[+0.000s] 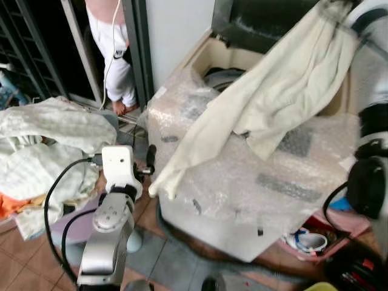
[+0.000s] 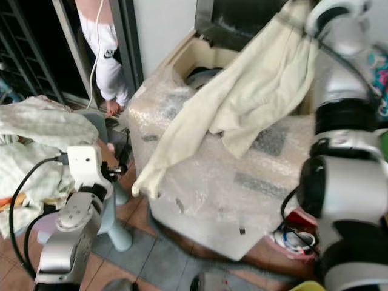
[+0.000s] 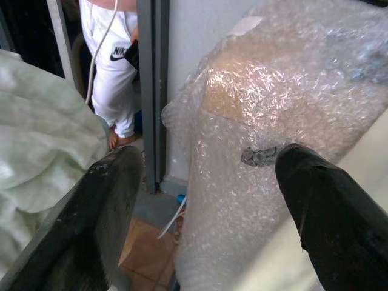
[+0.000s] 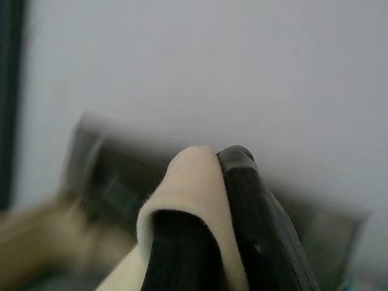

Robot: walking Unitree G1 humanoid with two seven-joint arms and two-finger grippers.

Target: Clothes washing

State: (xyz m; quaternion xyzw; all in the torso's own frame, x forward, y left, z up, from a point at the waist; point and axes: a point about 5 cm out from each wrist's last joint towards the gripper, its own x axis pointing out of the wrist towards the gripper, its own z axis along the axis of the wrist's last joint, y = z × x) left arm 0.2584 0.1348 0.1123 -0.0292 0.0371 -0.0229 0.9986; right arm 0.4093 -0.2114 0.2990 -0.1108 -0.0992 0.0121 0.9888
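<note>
Raised high at one o'clock, our right claw (image 4: 209,182) is clamped on a fold of the cream garment (image 1: 267,91), lifting it so its length can clear the rim of the bubble-wrapped washing machine (image 1: 242,182); the tail hangs down toward seven o'clock over the front corner. Our left claw (image 3: 206,200) waits low at nine o'clock, fingers apart, holding nothing. More laundry (image 1: 48,133) seems heaped at ten o'clock, beside a person's legs (image 1: 115,60) in the doorway.
</note>
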